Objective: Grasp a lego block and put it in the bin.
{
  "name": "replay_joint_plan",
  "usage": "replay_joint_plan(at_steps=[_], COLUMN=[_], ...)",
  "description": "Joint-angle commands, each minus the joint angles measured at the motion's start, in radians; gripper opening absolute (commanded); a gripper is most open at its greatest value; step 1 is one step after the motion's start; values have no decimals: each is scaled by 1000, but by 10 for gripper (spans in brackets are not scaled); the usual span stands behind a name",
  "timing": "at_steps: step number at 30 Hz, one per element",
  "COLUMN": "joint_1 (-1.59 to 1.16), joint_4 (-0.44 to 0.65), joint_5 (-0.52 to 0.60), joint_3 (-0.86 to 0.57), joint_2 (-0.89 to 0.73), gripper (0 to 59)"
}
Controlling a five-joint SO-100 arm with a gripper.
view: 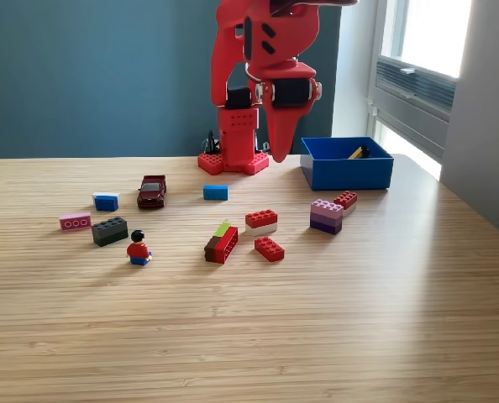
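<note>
Pincer raised and empty above the far middle of the counter.

The red pincer [279, 151] hung point-down in the upper middle of the frame, jaws seemingly drawn together and gripping nothing. The blue bin [347, 170] sat just to its right at the counter's [249, 336] far edge, something small and yellowish inside. Every block lay nearer the camera and lower in the frame: nearest seemed the small blue block [215, 192], down and left of the tip, its long axis running left-right; the red-and-white block [261, 222] lay further below.
</note>
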Motion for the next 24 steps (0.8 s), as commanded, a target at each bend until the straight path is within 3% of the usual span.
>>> replay_joint_plan(at_steps=[1, 8, 18, 24], joint_1=[74, 169, 400, 495], joint_4=[31, 31, 31, 31], joint_5=[-43, -143, -92, -156], joint_3=[-75, -74, -160, -155], joint_2=[23, 28, 23, 21], gripper=[1, 1, 1, 1])
